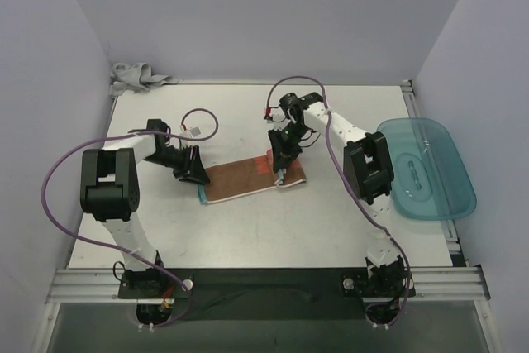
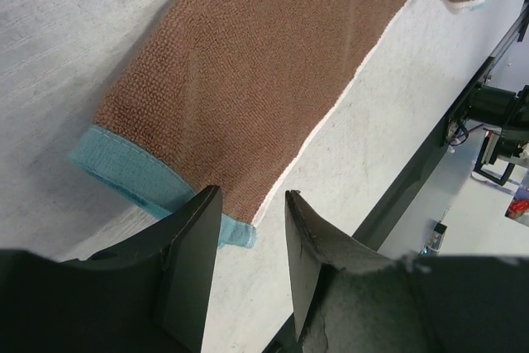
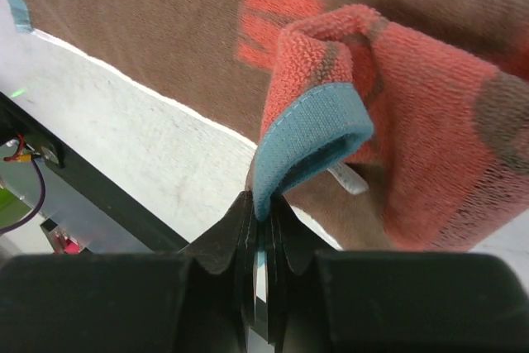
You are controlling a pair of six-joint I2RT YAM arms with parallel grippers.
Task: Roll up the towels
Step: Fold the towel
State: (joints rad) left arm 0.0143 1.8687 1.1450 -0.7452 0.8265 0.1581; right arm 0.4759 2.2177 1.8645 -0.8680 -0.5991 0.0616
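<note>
Right gripper [image 3: 263, 206] clamped on brown towel [image 1: 240, 181], left gripper [image 2: 250, 204] apart, white table [image 1: 248, 237], lilac walls [image 1: 248, 14]

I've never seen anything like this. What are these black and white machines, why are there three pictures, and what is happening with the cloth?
These are two robot arms bolted at the near edge of a white table. The wide picture comes from a fixed camera above and behind them. The other two come from a small camera on each wrist, looking past that arm's own two fingers.

On the table lies a rust-brown towel, with a crumpled grey towel in the far left corner and a teal tray on the right.

The right gripper is shut on the brown towel's teal hem, with that end lifted and curled over so its orange underside shows. The left gripper is open, its fingers apart over the towel's other end.
</note>
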